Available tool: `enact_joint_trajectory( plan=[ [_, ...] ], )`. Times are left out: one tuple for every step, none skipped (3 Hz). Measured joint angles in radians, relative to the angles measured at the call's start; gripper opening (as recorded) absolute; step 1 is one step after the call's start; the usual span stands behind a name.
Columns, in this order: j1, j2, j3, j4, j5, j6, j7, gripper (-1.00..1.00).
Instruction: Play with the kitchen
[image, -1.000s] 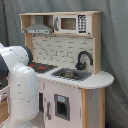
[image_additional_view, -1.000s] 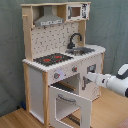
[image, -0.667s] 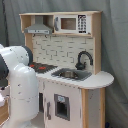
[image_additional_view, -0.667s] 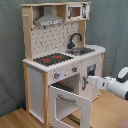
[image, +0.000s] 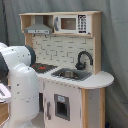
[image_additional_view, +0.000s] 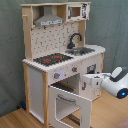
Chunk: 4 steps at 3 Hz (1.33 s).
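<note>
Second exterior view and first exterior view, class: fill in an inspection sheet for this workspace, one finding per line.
Surface: wooden floor under the kitchen.
Job's things: kitchen upright; oven door hanging open; stovetop, sink and black faucet on the counter; hood and microwave on top.
Clutter: nothing seen.
Grippers: gripper close to the kitchen front, beside the open oven; fingers not discernible.
Cables: nothing seen.
Surroundings: grey curtain behind; the arm's white body fills the first exterior view's left.
</note>
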Motion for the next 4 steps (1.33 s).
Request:
enact_joint_trajectory(
  plan=[
    [-0.051, 0.0, -0.018, -0.01, -0.057, 0.018, -0.072, 1.0],
    [-0.086, 0.0, -0.059, -0.012, -0.127, 0.077, -0.101, 1.0],
    [-0.117, 0.0, -0.104, -0.012, -0.185, 0.151, -0.101, 1.0],
    [-0.135, 0.001, -0.138, -0.014, -0.238, 0.222, -0.143, 1.0]
  ],
)
